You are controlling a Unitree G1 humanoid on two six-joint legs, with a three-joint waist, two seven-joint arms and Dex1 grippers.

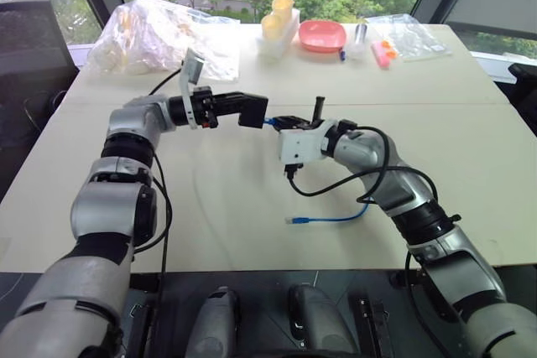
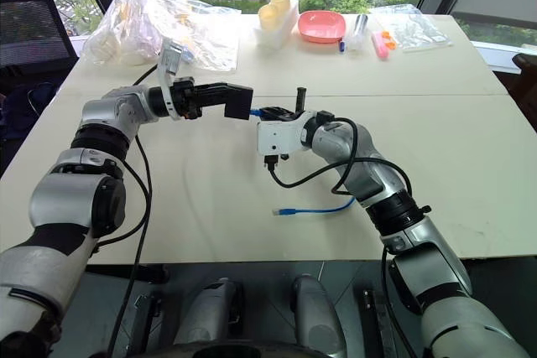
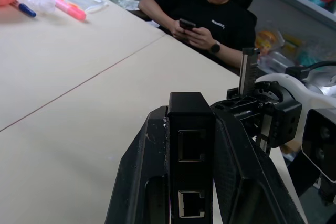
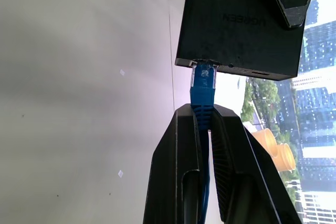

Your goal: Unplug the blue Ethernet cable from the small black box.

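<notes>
Left claw [image 1: 252, 111] clamped on small black box [image 4: 239, 22], right claw [image 4: 206, 124] pinching blue Ethernet cable [image 4: 202, 90] at plug, frame centre, pink bowl [image 1: 322, 35], plastic bags [image 1: 159, 35] along upper worktop [image 1: 470, 132], nothing between.

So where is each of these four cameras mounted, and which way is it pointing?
Left eye view: on the head, looking forward and down over the table; both arms show.
Right eye view: its twin beside it, same scene.
Left wrist view: along the left tool, clamped on the small black box; a seated person beyond.
Right wrist view: along the right tool, pinching the blue Ethernet cable.
Shared: both wrist views show the box.
</notes>
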